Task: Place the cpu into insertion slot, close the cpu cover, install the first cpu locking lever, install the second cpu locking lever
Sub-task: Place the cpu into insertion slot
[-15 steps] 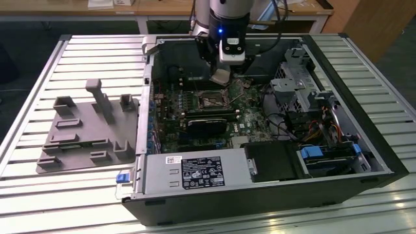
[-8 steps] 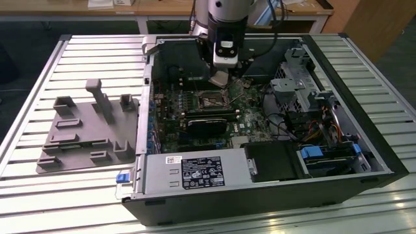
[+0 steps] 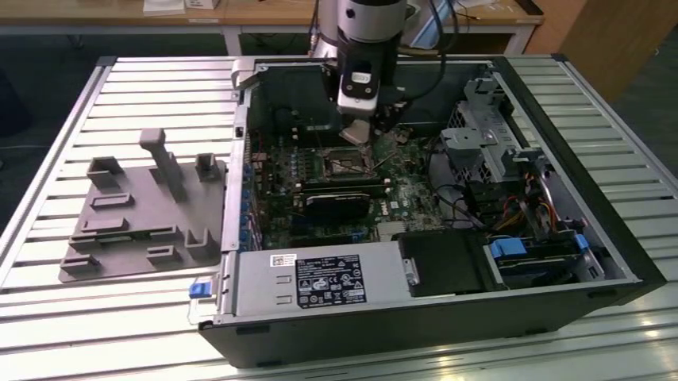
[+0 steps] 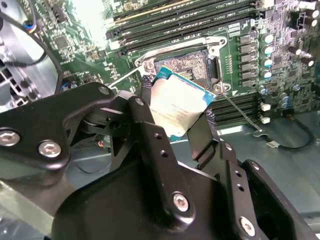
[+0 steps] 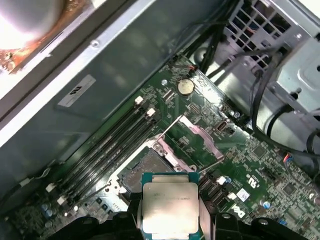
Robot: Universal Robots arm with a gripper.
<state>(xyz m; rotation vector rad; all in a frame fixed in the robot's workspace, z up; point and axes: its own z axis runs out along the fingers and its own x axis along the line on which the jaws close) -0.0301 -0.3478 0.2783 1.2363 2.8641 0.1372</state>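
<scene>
Gripper [image 4: 175,115] first: mine is clenched on the cpu [image 4: 179,106]. Its two black fingers [image 4: 147,130] pinch opposite edges of the chip, so the jaws stand only as far apart as the chip is wide. The pale metal top faces the second wrist view, and the chip sits tilted in my grasp rather than level.

The cpu hangs over the insertion slot [image 4: 186,65] and apart from it; I see no contact between them. In the first wrist view the chip lies just beside the near edge of the slot, whose dark square bed is bare and waiting. In the exterior view my gripper hovers directly above the slot, inside the open computer case [image 3: 636,274] and over the green motherboard [image 3: 408,186].

As for progress, I judge the job is at its first step and none of the four is finished. The chip is not seated. The cpu cover [image 5: 196,136] stands swung back to the right of the slot in the first wrist view, leaving the slot uncovered. The locking levers [image 4: 239,111] — thin wires running out from the slot's corners — look unlatched to me, though I cannot tell exactly how each one rests. Seating the chip, closing the cover and fastening both levers are all left to do.
</scene>
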